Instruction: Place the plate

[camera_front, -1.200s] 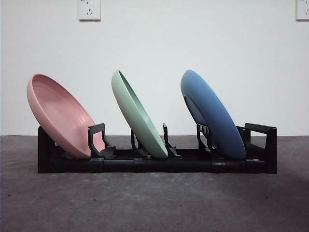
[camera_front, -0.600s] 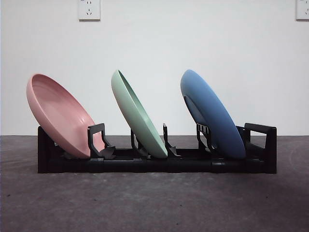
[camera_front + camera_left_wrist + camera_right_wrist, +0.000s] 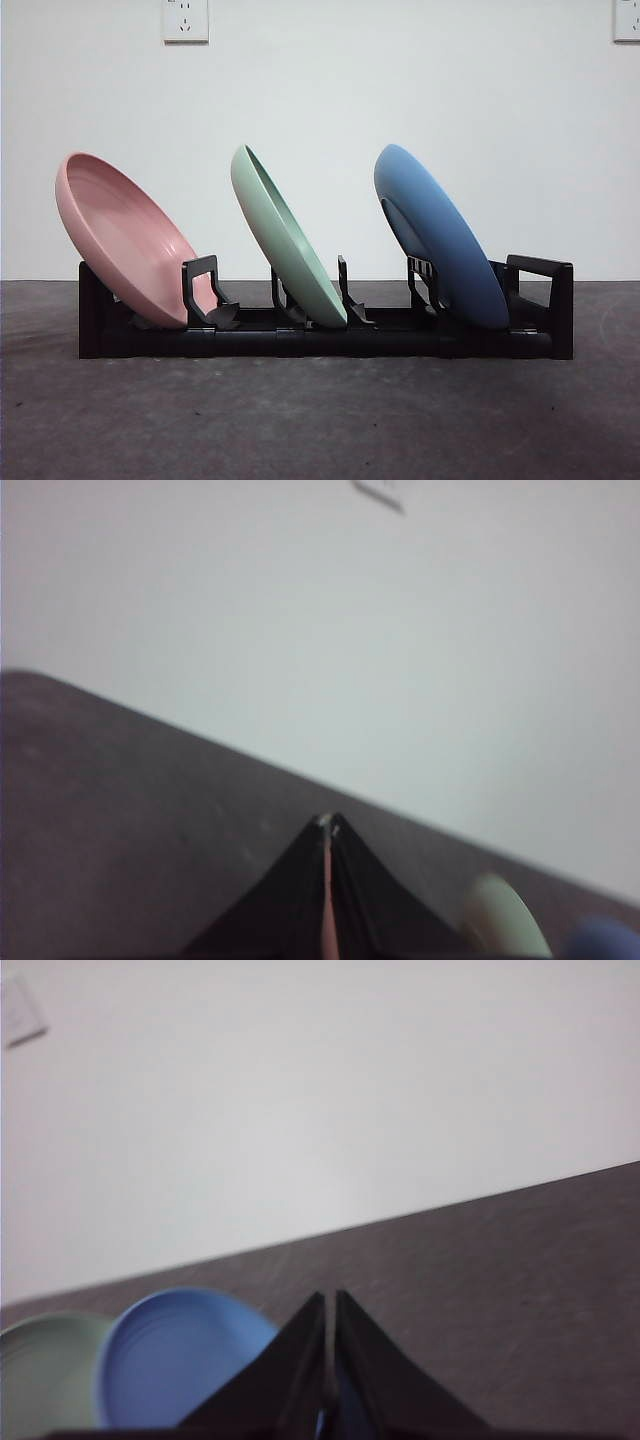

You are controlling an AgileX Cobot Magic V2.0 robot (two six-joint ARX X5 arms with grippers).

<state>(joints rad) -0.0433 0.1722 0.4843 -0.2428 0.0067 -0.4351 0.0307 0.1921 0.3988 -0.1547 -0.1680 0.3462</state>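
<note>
Three plates racked: pink plate (image 3: 125, 240), green plate (image 3: 287, 238), blue plate (image 3: 440, 238), all leaning in black rack (image 3: 320, 342).
Looked rigid, smooth, slippery; best pinched at upper rim. Left gripper (image 3: 328, 825) and right gripper (image 3: 329, 1305) pressed closed, holding nothing.

3 plates in 1 black rack (image 3: 300, 342): 1 pink (image 3: 120, 235), 1 green (image 3: 285, 235), 1 blue (image 3: 440, 235). 2 wall outlets (image 3: 185, 20).

We see three smooth, matt plastic-looking plates: pink plate (image 3: 125, 240), green plate (image 3: 285, 240), blue plate (image 3: 440, 240). The rack (image 3: 325, 340) holding them looks like black, slightly glossy plastic. The table (image 3: 320, 420) is dark, dull and faintly grainy.
</note>
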